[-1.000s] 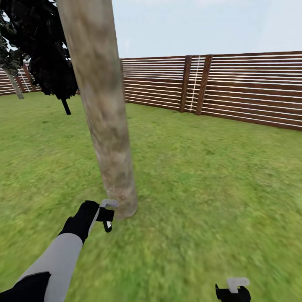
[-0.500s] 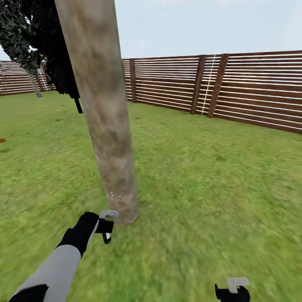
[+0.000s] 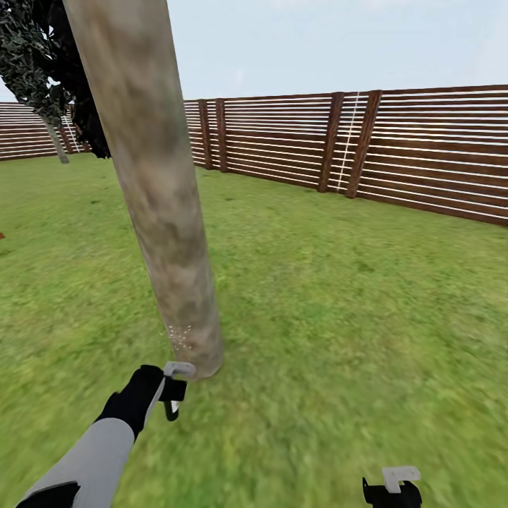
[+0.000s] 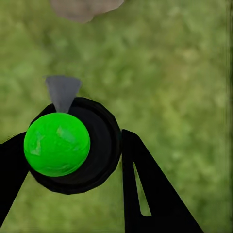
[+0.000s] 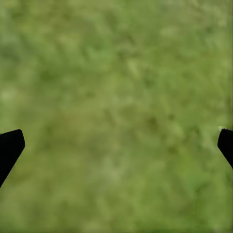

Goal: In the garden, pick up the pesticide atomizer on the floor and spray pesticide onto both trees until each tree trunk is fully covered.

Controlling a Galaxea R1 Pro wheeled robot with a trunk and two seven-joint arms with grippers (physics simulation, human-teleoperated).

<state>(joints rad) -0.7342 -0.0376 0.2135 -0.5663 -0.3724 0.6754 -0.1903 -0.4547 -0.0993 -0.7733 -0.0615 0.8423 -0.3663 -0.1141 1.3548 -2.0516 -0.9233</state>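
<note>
A thick mottled grey-beige tree trunk [image 3: 159,190] rises from the grass left of centre, with a patch of fine white specks low on the bark. My left gripper [image 3: 171,401] hangs just in front of the trunk's base, shut on the pesticide atomizer [image 4: 68,145]. The atomizer is a small black round body with a bright green top and a grey nozzle, pinched between the two black fingers [image 4: 141,184]. The trunk's foot [image 4: 85,7] sits just beyond it in the left wrist view. My right gripper [image 3: 392,487] is low at the right, open over bare grass [image 5: 116,145].
A brown slatted wooden fence [image 3: 395,152] closes off the lawn behind and to the right. A black-leaved tree [image 3: 67,77] stands at the far left behind the trunk. Open grass [image 3: 339,310] stretches to the right of the trunk.
The view has shifted and the trunk now lies further left. My left gripper with the atomizer sits slightly lower and more to the left against the trunk's base. The right gripper is unchanged.
</note>
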